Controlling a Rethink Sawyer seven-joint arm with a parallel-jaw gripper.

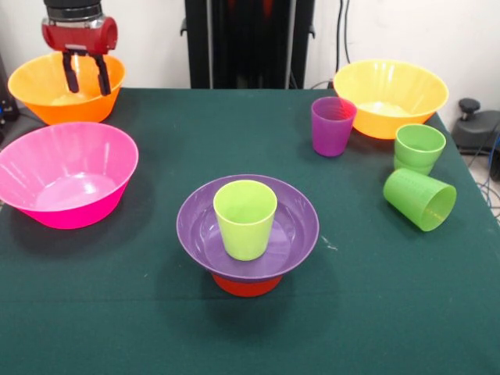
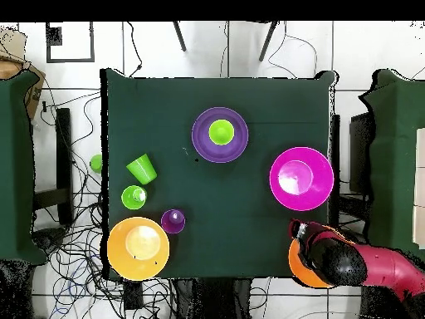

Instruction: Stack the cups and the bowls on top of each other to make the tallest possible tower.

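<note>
The tower stands at the table's middle front: a small red bowl under a wider purple bowl, with a yellow-green cup upright in it; it also shows in the overhead view. My gripper is open and empty, its fingers hanging over a big orange-yellow bowl at the back left. A big pink bowl sits in front of that. At the right are a purple cup, a second orange-yellow bowl, an upright green cup and a green cup on its side.
In the overhead view my arm covers part of the orange-yellow bowl at the table's corner. A small green thing lies just off the table's edge, near the tipped cup. Cables lie on the floor around the table.
</note>
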